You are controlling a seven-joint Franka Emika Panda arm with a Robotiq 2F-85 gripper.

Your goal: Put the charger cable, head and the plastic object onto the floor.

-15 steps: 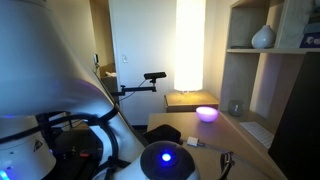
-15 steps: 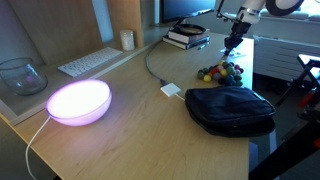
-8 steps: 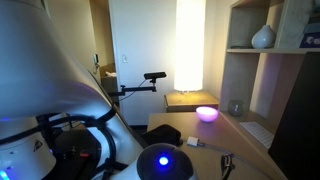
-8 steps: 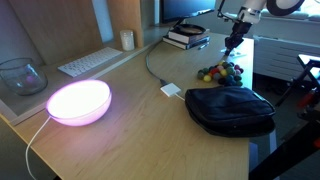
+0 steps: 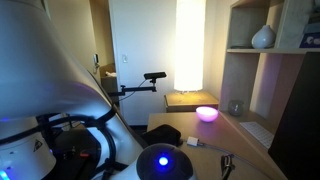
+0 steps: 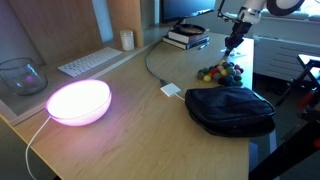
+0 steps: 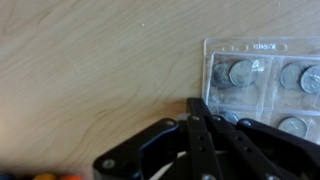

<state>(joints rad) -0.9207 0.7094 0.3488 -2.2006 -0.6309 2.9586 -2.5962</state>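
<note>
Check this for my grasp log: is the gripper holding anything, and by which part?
Nothing appears to be held. The gripper has its jaws shut against each other, above the tabletop beside the plastic sheet.

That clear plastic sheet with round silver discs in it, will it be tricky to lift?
Probably. The clear plastic sheet lies flat on the pale wooden tabletop, so there seems little edge to pinch. It looks thin and glossy, so likely light, bendy and slippery. Pushed, it would more likely slide than roll.
</note>
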